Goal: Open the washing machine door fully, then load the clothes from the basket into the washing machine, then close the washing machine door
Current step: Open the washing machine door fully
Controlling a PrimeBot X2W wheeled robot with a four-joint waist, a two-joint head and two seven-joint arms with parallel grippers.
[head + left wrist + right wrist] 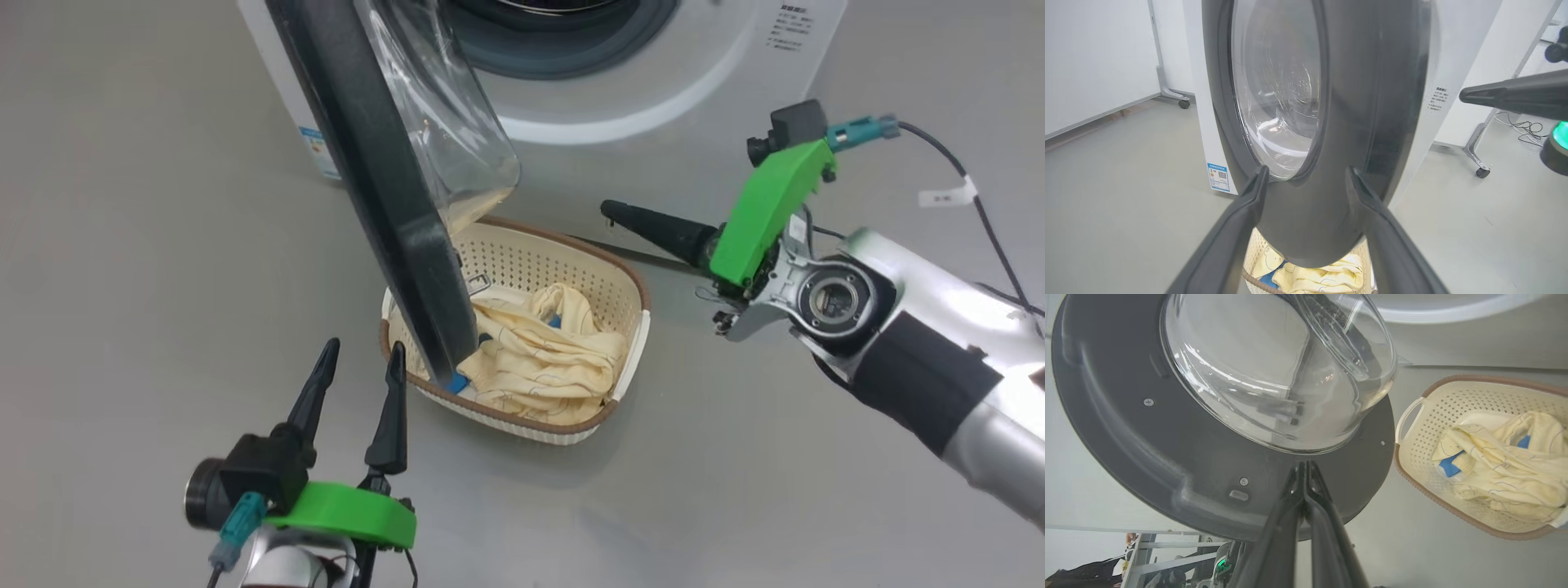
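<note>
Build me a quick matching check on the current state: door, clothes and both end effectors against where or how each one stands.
Column one:
1. washing machine door
2. clothes
3. left end effector
4. right end effector

Column two:
A. fingers pressed together
B. lying in the basket
C. fingers spread apart
D. swung open, standing out from the washing machine

Pairs: 1-D, 2-B, 3-C, 4-A
</note>
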